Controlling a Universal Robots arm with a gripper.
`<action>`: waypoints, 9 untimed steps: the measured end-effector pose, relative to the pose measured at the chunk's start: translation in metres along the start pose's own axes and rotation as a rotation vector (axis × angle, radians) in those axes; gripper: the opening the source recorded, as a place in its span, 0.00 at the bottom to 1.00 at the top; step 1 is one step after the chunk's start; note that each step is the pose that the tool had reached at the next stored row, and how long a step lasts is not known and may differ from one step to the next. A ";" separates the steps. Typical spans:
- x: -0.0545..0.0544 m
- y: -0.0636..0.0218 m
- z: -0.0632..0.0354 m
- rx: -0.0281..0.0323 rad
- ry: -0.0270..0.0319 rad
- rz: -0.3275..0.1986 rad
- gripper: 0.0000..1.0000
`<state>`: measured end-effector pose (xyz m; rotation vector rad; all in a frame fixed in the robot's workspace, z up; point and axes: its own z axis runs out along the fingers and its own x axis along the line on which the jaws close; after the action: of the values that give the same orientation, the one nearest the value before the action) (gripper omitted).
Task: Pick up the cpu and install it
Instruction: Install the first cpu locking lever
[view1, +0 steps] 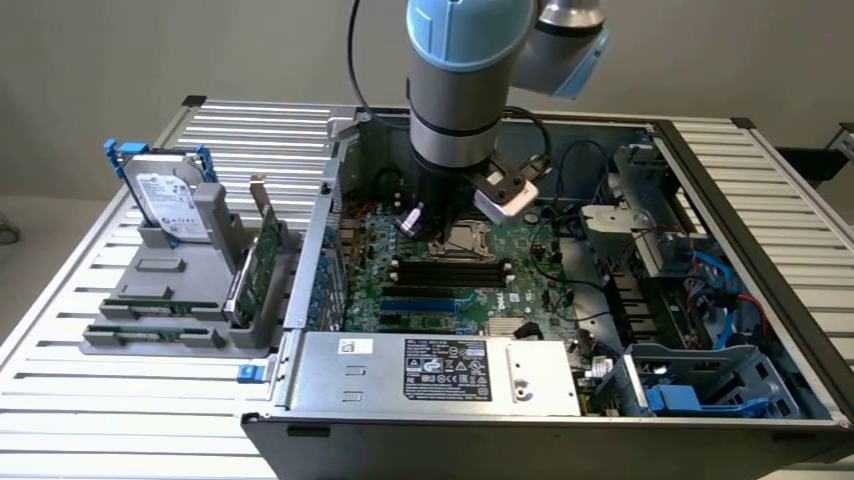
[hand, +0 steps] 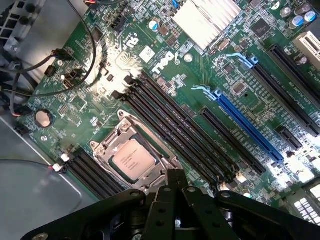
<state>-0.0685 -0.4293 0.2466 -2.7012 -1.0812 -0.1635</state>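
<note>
The gripper (hand: 175, 182) is being held with its black fingers drawn together on nothing, hanging low over the motherboard (hand: 165, 65) inside the open computer case (view1: 747, 200). Just beyond the fingertips, the cpu (hand: 131, 159) is being seen lying flat and square inside the metal socket frame (hand: 107, 145), its silvery top plate facing up and its edges looking parallel to the frame. Judging from this, the seating is being checked rather than a grasp made: to do that well, the tip should be kept centred and level over the chip, and any pressing kept gentle and straight down. Further out, the dark memory slots (hand: 180, 130) are lying beside the socket, then the blue expansion slot (hand: 247, 125).
</note>
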 end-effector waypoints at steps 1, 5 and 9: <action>0.000 0.0003 0.0014 0.0000 0.0001 0.000 0.11; -0.001 0.0008 0.0035 -0.0001 -0.0003 0.000 0.11; -0.001 0.0006 0.0042 0.0001 -0.0002 0.000 0.11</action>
<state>-0.0689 -0.4295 0.2422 -2.7011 -1.0815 -0.1632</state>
